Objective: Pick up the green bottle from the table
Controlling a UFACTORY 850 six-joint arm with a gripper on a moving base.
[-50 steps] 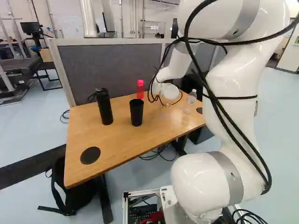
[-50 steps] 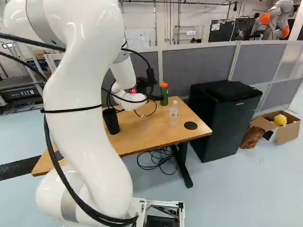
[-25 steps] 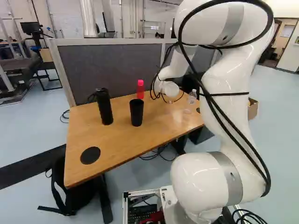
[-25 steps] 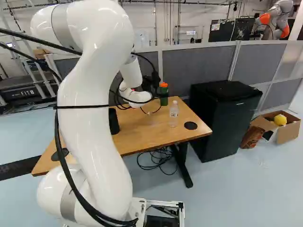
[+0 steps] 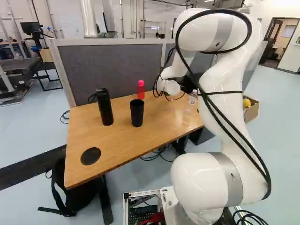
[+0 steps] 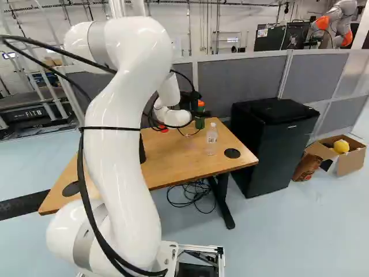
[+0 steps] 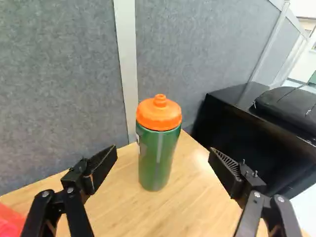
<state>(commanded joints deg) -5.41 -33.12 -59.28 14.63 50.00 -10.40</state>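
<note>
In the right base view my gripper (image 6: pixel 189 101) is at the table's back edge, overlapping the green bottle (image 6: pixel 200 120) and covering part of it. The wrist view has the gripper (image 7: pixel 163 155) wide open, one finger on each side of the line to the green bottle (image 7: pixel 157 155). That bottle, with its orange cap, stands upright on the table (image 7: pixel 118 207), ahead of the fingertips and roughly centred between them. Neither finger appears to touch it.
A clear bottle (image 6: pixel 212 138) stands nearby on the table. A red bottle (image 5: pixel 141 90), black cup (image 5: pixel 137 112) and black bottle (image 5: pixel 104 107) stand farther left. Grey partition (image 7: pixel 59 89) rises behind; a black cabinet (image 6: pixel 268 147) is beside the table. Another robot (image 6: pixel 337 23) stands beyond.
My arm has reached farther out, its upper part lowering, and the gripper has shifted right in the right base view, now overlapping the green bottle more. The base and the table's things have not moved.
</note>
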